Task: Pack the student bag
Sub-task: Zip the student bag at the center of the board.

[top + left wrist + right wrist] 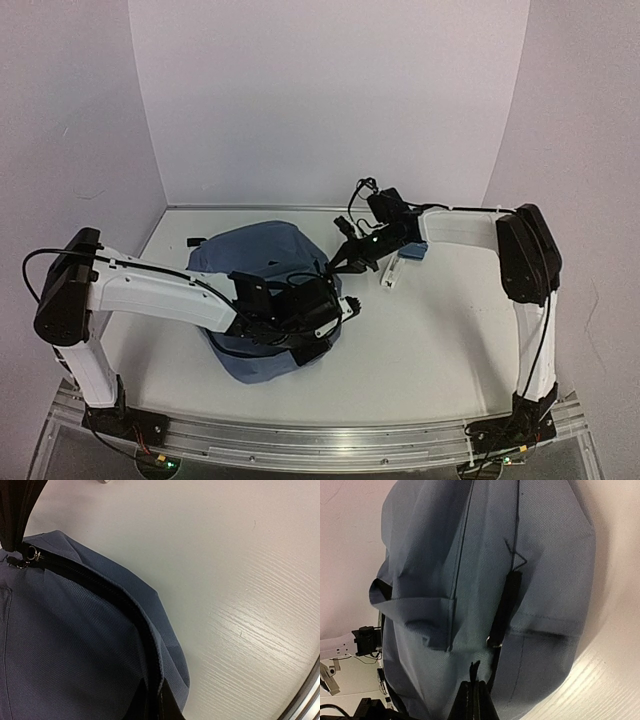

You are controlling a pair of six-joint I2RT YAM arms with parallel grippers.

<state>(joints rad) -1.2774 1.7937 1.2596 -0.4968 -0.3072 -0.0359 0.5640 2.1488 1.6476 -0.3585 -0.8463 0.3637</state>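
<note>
Rightward, left arm (160,290) across student bag (252,252).

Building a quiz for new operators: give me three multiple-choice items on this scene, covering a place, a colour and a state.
1. The soft slate-blue fabric backpack lies on the white table: A far right; B left of centre; C right near edge.
2. Its zipper is: A black; B white; C red.
3. The left gripper and right gripper are: A both open; B left open only; C both shut.
B, top view shows it; A, dark seam strip; C, left pinches the fabric, right a zipper pull.
</note>
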